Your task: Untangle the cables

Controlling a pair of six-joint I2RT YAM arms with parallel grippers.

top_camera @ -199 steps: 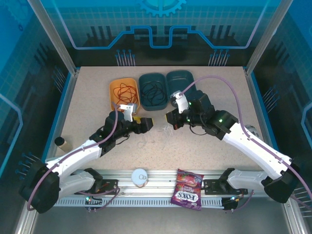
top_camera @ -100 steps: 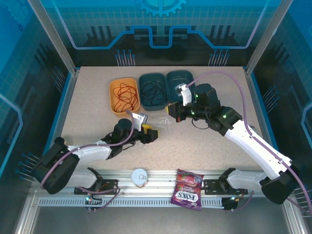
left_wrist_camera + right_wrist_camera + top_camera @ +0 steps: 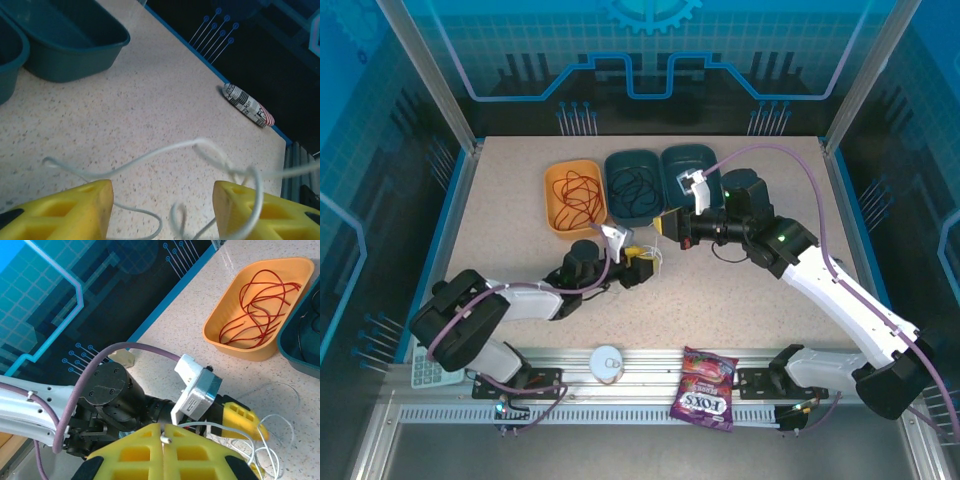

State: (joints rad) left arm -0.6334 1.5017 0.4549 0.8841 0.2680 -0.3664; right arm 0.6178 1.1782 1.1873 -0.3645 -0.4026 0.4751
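A thin white cable (image 3: pixel 654 252) hangs in loose loops between my two grippers. My left gripper (image 3: pixel 644 266) is low over the table. In the left wrist view its yellow fingers (image 3: pixel 75 212) stand apart, open, with white cable (image 3: pixel 165 150) loops hanging between and around them. My right gripper (image 3: pixel 163 437) is shut on the white cable's end, just above the left wrist. A red cable (image 3: pixel 576 192) is coiled in the orange tray (image 3: pixel 552 215). A black cable (image 3: pixel 634 188) lies in the middle teal tray (image 3: pixel 615 160).
A second teal tray (image 3: pixel 692 158) stands right of the others at the back. A striped can (image 3: pixel 247 105) lies near the table's right edge. A candy bag (image 3: pixel 705 400) and a white round disc (image 3: pixel 607 362) rest on the front rail; a calculator (image 3: pixel 423 370) sits front left.
My left arm dropped low and slid right to the white cable, its jaws narrowing. My right gripper drew back a little toward the trays, still shut on the cable end.
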